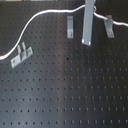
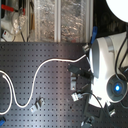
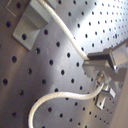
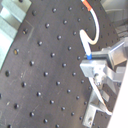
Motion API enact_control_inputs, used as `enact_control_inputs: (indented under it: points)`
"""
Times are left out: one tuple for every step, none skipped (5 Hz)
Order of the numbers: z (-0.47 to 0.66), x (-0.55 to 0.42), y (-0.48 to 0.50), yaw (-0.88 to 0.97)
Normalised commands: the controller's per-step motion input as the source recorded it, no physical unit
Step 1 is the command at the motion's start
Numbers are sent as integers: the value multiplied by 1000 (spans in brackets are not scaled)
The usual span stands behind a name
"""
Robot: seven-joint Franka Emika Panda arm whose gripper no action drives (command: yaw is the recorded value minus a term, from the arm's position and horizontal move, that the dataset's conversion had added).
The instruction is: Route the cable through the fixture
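A: Starting at the first exterior view's left, what sits on the counter (image 1: 65,95)?

B: A small metal bracket (image 1: 20,55), with the white cable (image 1: 30,27) running just above it. The cable climbs rightward in an arc toward the top of the picture.

A: And in the middle?

B: A second bracket (image 1: 70,26) stands upright, beside a straight grey bar (image 1: 87,22). The cable passes behind that bar. Further right stands a third bracket (image 1: 108,25), and the cable runs past it to the first exterior view's right edge.

A: Where is the arm?

B: In the second exterior view the white arm (image 2: 107,67) is at the right, over the counter. The cable loops across the left half there and ends near it.

A: Is the pincer holding anything?

B: In the first wrist view the pincer (image 3: 99,75) is pinching the cable. In the second wrist view the cable shows a red band (image 4: 88,5) near its end.
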Motion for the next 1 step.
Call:
enact_control_inputs:
  points:
    - [173, 25, -571, -60]
